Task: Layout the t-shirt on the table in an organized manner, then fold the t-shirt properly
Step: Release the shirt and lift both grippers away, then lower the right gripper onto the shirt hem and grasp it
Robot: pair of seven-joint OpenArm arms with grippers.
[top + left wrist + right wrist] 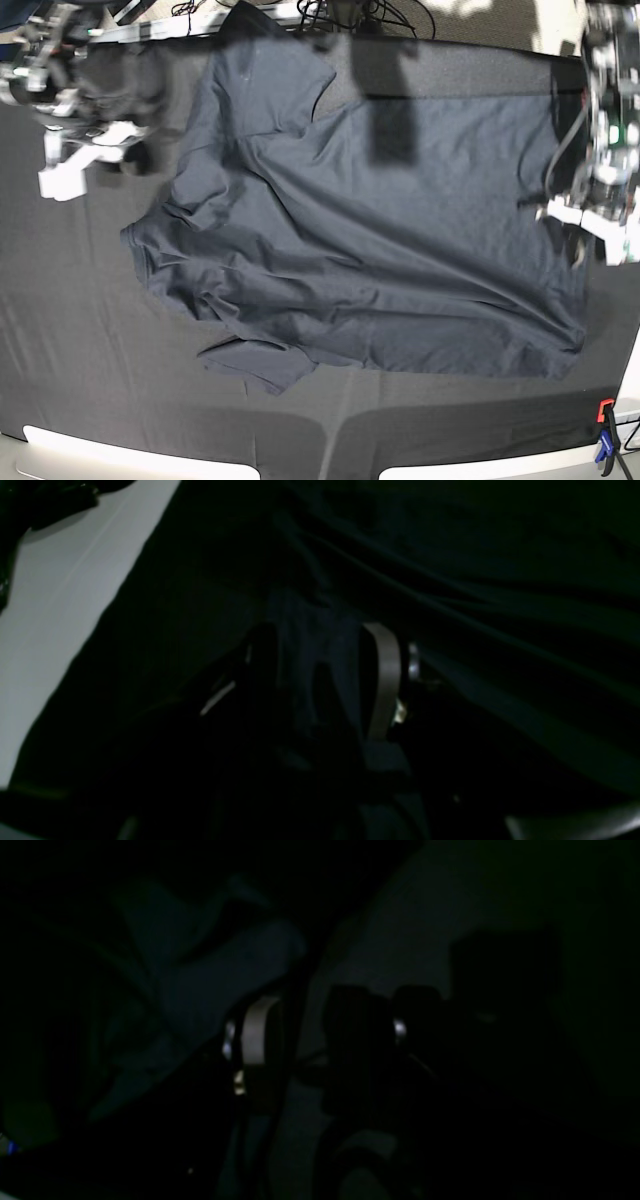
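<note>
The dark navy t-shirt (380, 260) lies spread and wrinkled across the black table (60, 330), with one sleeve at the back and one at the front left. My left gripper (585, 225) is at the shirt's right edge. In the left wrist view its fingers (382, 680) stand partly open, with shirt fabric (475, 605) in the gap and folds running toward them. My right gripper (85, 158) hovers at the back left, just beside the shirt. In the dim right wrist view it (310, 1020) is open, with shirt cloth (200, 980) to its left.
A red and blue clamp (605, 440) grips the front right corner. Pale table edges (100, 450) run along the front. Cables (350, 12) lie behind the back edge. A pale strip (60, 605) borders the dark cloth in the left wrist view.
</note>
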